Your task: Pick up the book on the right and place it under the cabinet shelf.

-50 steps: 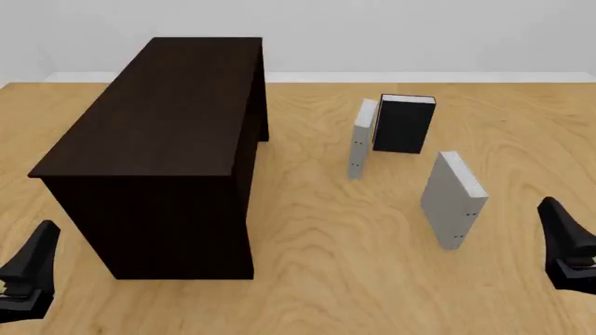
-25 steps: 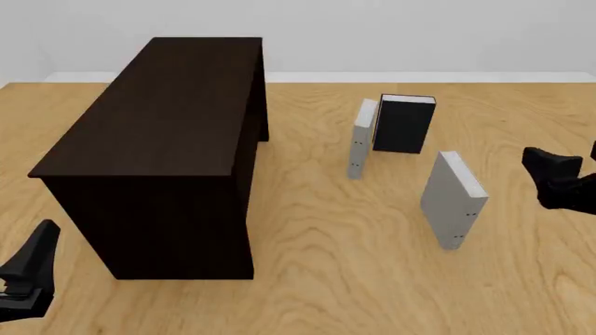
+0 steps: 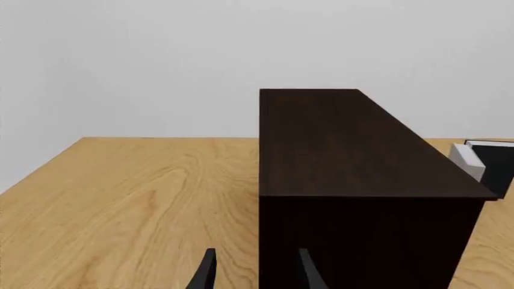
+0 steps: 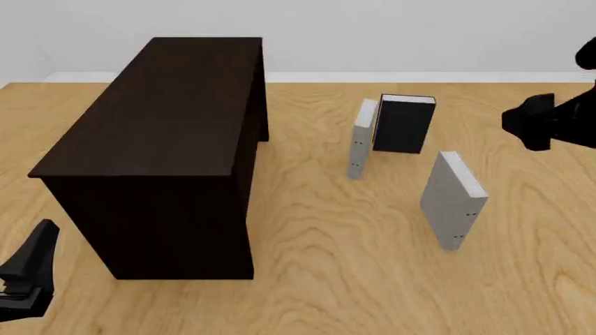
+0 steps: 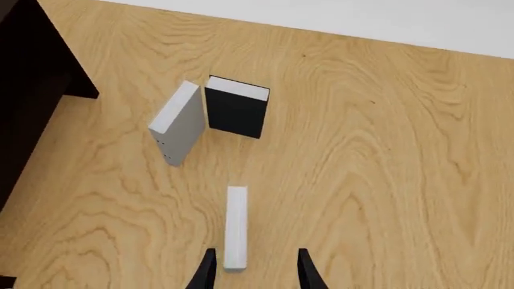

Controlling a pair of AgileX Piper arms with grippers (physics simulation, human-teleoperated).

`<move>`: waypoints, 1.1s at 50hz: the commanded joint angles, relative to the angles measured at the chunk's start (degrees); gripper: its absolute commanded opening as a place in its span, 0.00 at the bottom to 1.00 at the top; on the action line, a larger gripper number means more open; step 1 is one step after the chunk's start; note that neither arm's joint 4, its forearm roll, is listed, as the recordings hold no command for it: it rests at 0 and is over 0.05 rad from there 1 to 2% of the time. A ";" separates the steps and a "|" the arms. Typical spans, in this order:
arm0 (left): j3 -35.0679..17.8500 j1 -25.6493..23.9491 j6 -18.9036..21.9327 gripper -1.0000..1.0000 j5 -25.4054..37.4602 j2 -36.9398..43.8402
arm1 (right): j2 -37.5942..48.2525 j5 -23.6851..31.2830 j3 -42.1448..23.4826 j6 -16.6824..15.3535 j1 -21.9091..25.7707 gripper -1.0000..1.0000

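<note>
Front view shows the book (image 4: pixel 453 199), a thick light grey hardcover with white page edges, standing upright on the wooden table (image 4: pixel 354 279) at the right, untouched and free of any grasp. It stands well apart from the cabinet shelf (image 4: pixel 158 146), the long dark brown cabinet filling the left of the table, so nothing of the placing is done yet. Beyond the book, nearer the middle, a slimmer grey book (image 4: pixel 359 138) stands upright just beside a black book (image 4: pixel 403 124); neither belongs to the task.

From the right wrist view the book (image 5: pixel 235 226) appears edge-on as a narrow white strip lying roughly between the two dark fingertips of the right gripper (image 5: pixel 252 272), whose fingers are spread apart with nothing between them but air. In the front view that gripper (image 4: pixel 532 124) hangs high at the right edge, above and beyond the book, clear of it.

The left gripper (image 3: pixel 252 276) sits low at the near left of the table, its fingers also parted and empty, looking along the cabinet's flat top.

By my reading the task is at its very start: the right arm is lining up over the book, and the descent, the grasp, the carry across the table and the setting down in the cabinet's recess are all left to do.
</note>
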 commanded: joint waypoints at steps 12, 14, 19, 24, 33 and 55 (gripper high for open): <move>-0.01 0.33 -0.01 1.00 0.44 -0.45 | 12.11 -0.39 -2.26 1.91 1.63 1.00; 0.03 0.33 -0.01 1.00 0.41 -0.46 | 12.86 -0.96 -1.91 2.44 1.96 1.00; -0.01 0.34 -0.01 1.00 0.31 -0.34 | 15.04 -3.04 -0.69 2.58 1.84 1.00; 0.03 0.34 -0.01 1.00 0.31 -0.37 | 16.36 -3.99 -0.67 2.52 1.96 1.00; 0.06 0.34 -0.01 1.00 0.30 -0.36 | 19.42 -7.53 1.04 3.31 2.67 1.00; 0.08 0.36 -0.01 1.00 0.16 -0.22 | 27.11 -15.10 4.71 5.65 3.54 1.00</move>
